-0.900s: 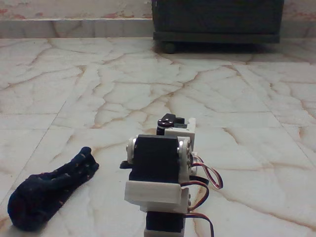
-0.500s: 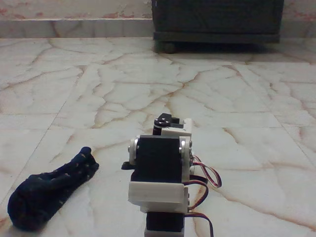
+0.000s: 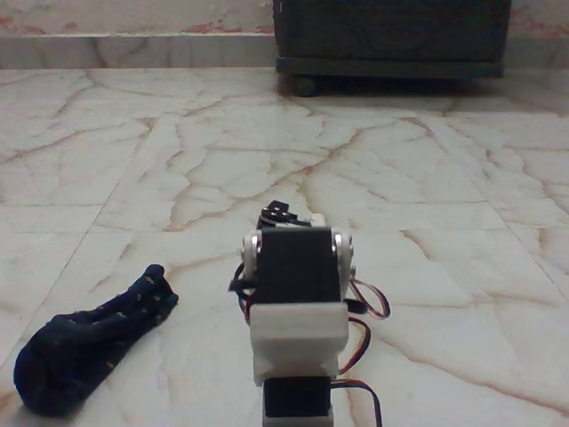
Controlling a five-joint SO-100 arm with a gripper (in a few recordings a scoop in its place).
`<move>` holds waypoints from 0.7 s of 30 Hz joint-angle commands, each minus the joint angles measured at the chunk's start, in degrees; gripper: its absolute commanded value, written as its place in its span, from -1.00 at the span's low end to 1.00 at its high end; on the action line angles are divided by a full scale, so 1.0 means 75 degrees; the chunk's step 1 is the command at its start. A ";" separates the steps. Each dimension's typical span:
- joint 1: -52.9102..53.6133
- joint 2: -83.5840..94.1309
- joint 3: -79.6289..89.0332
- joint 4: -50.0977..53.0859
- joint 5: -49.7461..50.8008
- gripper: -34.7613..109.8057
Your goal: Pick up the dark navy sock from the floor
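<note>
Fixed view, one dark navy sock [image 3: 84, 354] with reddish specks lay crumpled on the veined marble floor [image 3: 222, 142], one arm [image 3: 295, 311] beside it, whether its pincer is open or shut hidden from view.

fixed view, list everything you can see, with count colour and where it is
sock: one, dark navy with tiny reddish specks, lying on the floor at lower left, left of the arm and apart from it
floor: cream-white marble tiles with brown-orange veins and thin grout lines, running across the picture
cabinet: one, dark, standing on the floor at top right against the wall, a round foot showing under its left corner
wall base: one pale ledge along the top edge, left of the cabinet
robot arm: one, white printed parts with black servo blocks and red, white and black wires, bottom centre, seen from behind; gripper fingers hidden behind the arm, so open or shut cannot be told
</note>
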 commanded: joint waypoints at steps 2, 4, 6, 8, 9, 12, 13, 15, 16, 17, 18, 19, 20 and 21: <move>-0.0141 -0.0445 -0.0738 0.0551 0.0563 -0.52; -0.0258 -0.0563 -0.0867 0.1043 0.1102 -0.52; -0.0352 -0.0633 -0.0949 0.1523 0.2062 -0.52; -0.0480 -0.0645 -0.0949 0.2109 0.3000 -0.52; -0.0645 -0.0645 -0.0973 0.2238 0.3598 -0.52; -0.0973 -0.0621 -0.1102 0.3680 0.4863 -0.52; -0.1148 -0.0645 -0.1242 0.4148 0.5320 -0.52; -0.1570 -0.1008 -0.1664 0.4805 0.6211 -0.52; -0.1816 -0.1418 -0.2133 0.5156 0.6750 -0.52; -0.2016 -0.1781 -0.2543 0.5520 0.7160 -0.52; -0.2250 -0.1887 -0.2613 0.5496 0.7418 -0.52; -0.2414 -0.2051 -0.2742 0.5602 0.7582 -0.52; -0.2566 -0.2262 -0.2965 0.5953 0.7711 -0.52; -0.2695 -0.2449 -0.3094 0.6211 0.7805 -0.52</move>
